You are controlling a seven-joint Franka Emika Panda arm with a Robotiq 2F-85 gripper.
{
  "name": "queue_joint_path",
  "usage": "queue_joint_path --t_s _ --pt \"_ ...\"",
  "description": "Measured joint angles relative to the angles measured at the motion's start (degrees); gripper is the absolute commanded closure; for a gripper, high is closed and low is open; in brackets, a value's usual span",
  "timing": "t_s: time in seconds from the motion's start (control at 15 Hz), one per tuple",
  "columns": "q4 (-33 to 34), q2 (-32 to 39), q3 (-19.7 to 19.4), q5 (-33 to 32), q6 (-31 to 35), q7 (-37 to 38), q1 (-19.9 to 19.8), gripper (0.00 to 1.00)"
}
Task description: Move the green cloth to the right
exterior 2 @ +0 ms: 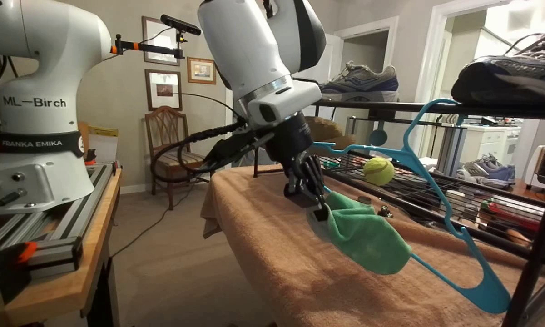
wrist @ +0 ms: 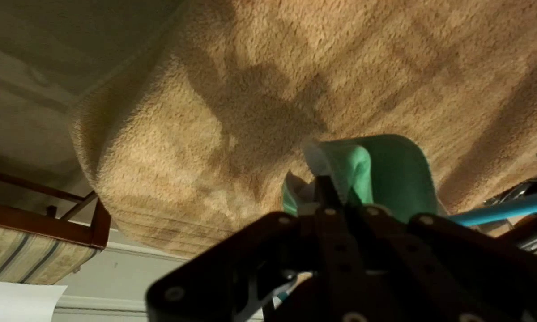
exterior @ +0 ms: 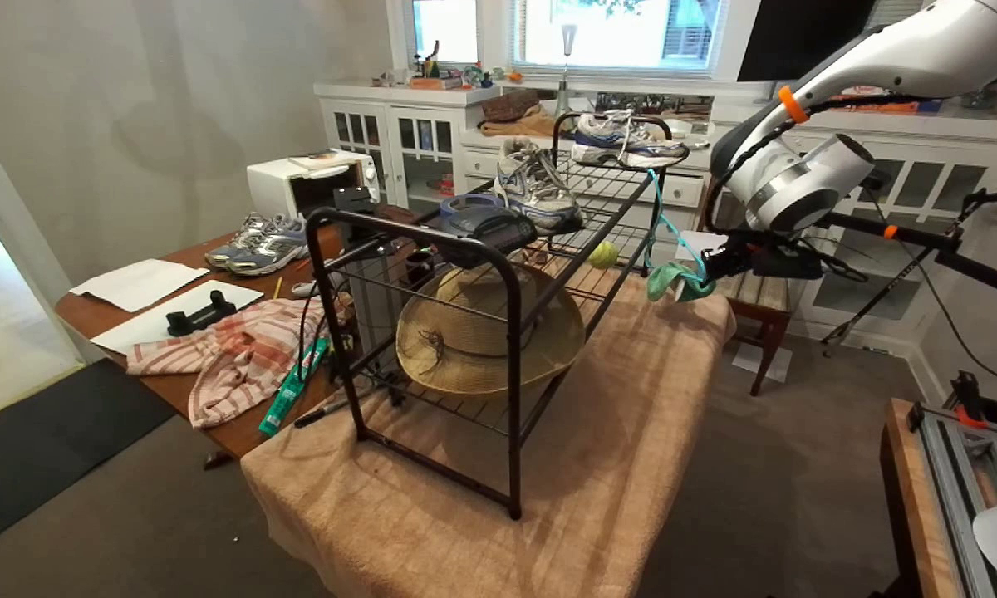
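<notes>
The green cloth (exterior 2: pixel 368 238) is folded over the lower bar of a blue hanger (exterior 2: pixel 488 293), which hangs from the top of a dark metal rack (exterior: pixel 513 390). The cloth also shows in an exterior view (exterior: pixel 673 284) and in the wrist view (wrist: pixel 398 179). My gripper (exterior 2: pixel 320 211) is shut on the cloth's near edge, at the end away from the rack. In the wrist view the dark fingertips (wrist: pixel 338 192) pinch the cloth, and its pale underside shows. The cloth is held above the tan towel. The hanger bar inside the cloth is hidden.
The tan towel (exterior: pixel 631 465) covers the table under the rack. The rack holds shoes (exterior: pixel 540 195), a straw hat (exterior: pixel 465 340) and a tennis ball (exterior 2: pixel 379 171) near the hanger. A chair (exterior: pixel 764 307) stands beyond the table edge.
</notes>
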Motion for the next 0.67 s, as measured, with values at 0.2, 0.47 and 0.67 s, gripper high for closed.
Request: queue_joint_path --t_s 0.2,0.47,0.67 --pt "1.0 0.7 -0.7 0.0 0.0 0.0 0.9 0.58" --pt "1.2 3.0 -0.5 0.0 -1.1 0.0 0.9 0.27" --pt "1.2 6.8 1.0 0.1 -3.7 0.1 -0.4 0.03"
